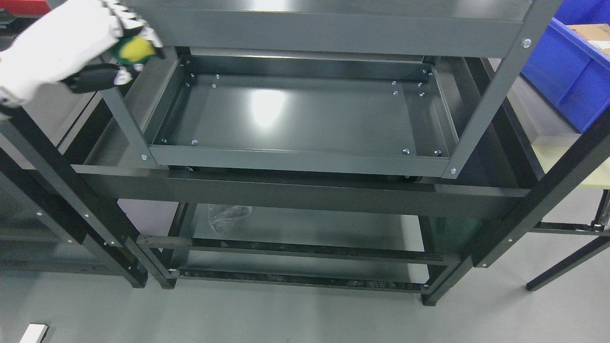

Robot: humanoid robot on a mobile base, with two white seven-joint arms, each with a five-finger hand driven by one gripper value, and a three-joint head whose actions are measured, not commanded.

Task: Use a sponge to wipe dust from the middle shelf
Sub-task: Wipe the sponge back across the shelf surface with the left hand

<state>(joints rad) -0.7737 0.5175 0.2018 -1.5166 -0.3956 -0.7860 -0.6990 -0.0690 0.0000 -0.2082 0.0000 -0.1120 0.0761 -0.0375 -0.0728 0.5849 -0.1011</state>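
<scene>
The left robot hand [102,45] sits at ten o'clock, its fingers curled tight around a yellow-green sponge [135,50], held in the air just off the rack's left post. The middle shelf [305,119] lies at its four o'clock, apart from the sponge. A blue bin [567,76] sits at two o'clock.

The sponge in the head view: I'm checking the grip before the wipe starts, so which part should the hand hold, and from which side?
Probably best as now: the left hand pinches the sponge by its sides, coming from the left, outside the cart. That seems to leave the yellow face clear to meet the middle shelf, whose raised rim favours lowering from above.
</scene>
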